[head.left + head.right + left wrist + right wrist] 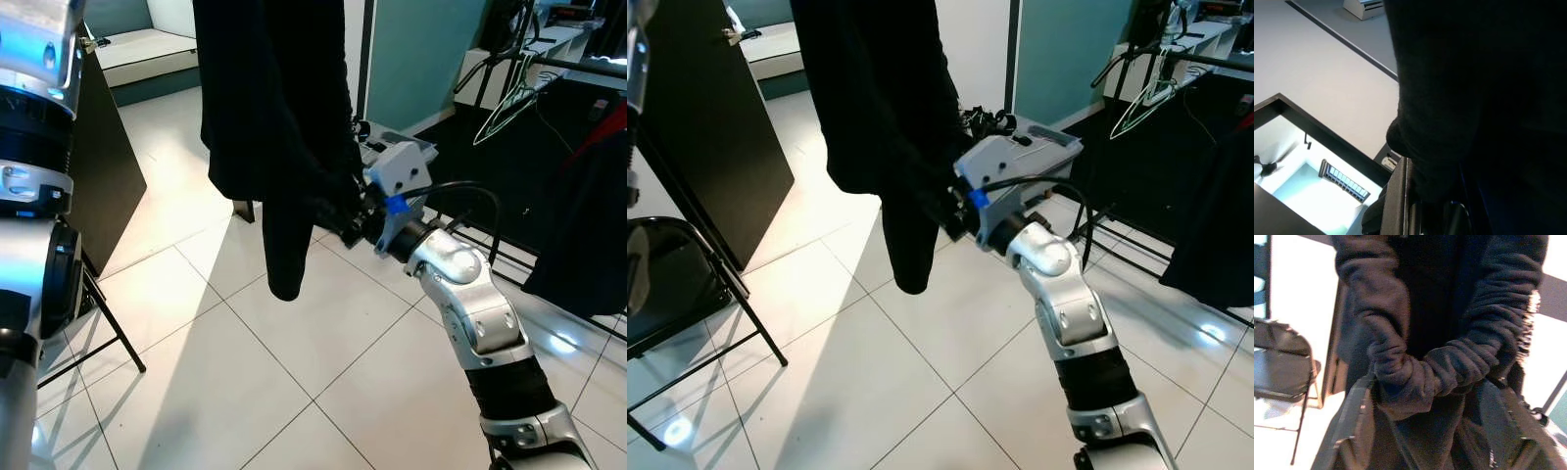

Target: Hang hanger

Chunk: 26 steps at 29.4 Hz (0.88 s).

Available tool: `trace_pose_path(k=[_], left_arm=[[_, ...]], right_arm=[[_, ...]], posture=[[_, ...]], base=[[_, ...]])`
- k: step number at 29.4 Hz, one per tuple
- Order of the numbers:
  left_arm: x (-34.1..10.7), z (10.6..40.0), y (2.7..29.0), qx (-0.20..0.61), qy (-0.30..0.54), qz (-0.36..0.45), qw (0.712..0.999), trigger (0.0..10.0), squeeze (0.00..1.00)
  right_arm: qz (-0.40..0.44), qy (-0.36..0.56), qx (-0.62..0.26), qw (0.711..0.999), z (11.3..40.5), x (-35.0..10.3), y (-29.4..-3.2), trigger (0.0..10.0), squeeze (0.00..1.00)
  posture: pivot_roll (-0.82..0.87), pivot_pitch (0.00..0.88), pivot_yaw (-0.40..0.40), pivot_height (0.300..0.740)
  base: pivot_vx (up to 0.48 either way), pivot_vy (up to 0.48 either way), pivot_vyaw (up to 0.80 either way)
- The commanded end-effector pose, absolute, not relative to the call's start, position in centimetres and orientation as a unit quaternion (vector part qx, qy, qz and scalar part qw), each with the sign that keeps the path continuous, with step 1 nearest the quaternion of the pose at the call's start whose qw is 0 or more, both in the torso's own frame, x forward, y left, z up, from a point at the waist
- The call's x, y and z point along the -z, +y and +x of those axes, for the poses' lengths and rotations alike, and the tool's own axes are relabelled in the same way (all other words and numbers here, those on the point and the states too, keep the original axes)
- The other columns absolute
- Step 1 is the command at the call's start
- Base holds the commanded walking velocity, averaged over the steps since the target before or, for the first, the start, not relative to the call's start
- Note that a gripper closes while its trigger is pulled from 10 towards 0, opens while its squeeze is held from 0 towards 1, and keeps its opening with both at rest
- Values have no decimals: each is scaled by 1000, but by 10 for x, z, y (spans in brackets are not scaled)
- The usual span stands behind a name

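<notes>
Handling dark garment — right gripper open around its folds; left gripper's fingers hidden, state unclear

right pincer open, arm outstretched

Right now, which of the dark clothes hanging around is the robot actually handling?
The black garment hanging in the middle; the right claw is open around its bunched fabric. The dark clothes on the rack to the right hang untouched.

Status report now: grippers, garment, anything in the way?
Right gripper pushed into black garment, cloth bunched between fingers. Left arm raised, fingers hidden. Rail far right, empty hanger on it.
</notes>
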<state>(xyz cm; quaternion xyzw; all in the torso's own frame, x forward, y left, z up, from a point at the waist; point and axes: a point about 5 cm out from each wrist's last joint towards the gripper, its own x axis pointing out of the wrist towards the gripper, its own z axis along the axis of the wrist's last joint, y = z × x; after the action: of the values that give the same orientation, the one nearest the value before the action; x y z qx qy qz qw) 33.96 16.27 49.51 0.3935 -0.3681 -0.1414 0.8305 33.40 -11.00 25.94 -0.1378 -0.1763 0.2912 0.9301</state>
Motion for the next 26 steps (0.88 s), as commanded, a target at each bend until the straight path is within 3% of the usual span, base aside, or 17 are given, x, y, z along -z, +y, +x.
trace_pose_path(k=[1, 9, 18, 20, 21, 26], left_arm=[[-508, 330, 163, 139, -394, 383, 824, 0, 0], [-505, 330, 162, 148, -390, 378, 827, 0, 0], [-494, 334, 174, 142, -366, 381, 837, 0, 0], [-493, 335, 176, 140, -362, 383, 838, 0, 0], [-484, 339, 183, 137, -344, 386, 845, 0, 0], [-468, 344, 195, 139, -315, 396, 851, 0, 0]], right_arm=[[-143, -190, -277, 931, 337, -265, -110, 0, 0], [-142, -206, -239, 938, 342, -272, -117, 0, 0], [-59, -261, -179, 947, 349, -300, -147, 0, 0], [-42, -269, -180, 945, 348, -304, -150, 0, 0], [11, -295, -199, 934, 343, -319, -159, 0, 0], [50, -325, -223, 918, 336, -337, -173, 0, 0]], posture=[[69, 0, 69, 735], [67, 0, 71, 735], [70, 0, 71, 735], [71, 0, 70, 735], [70, 0, 70, 735], [68, 0, 72, 735]], base=[[0, 0, 0], [0, 0, 0], [0, 0, 0], [0, 0, 0], [0, 0, 0], [0, 0, 0]])
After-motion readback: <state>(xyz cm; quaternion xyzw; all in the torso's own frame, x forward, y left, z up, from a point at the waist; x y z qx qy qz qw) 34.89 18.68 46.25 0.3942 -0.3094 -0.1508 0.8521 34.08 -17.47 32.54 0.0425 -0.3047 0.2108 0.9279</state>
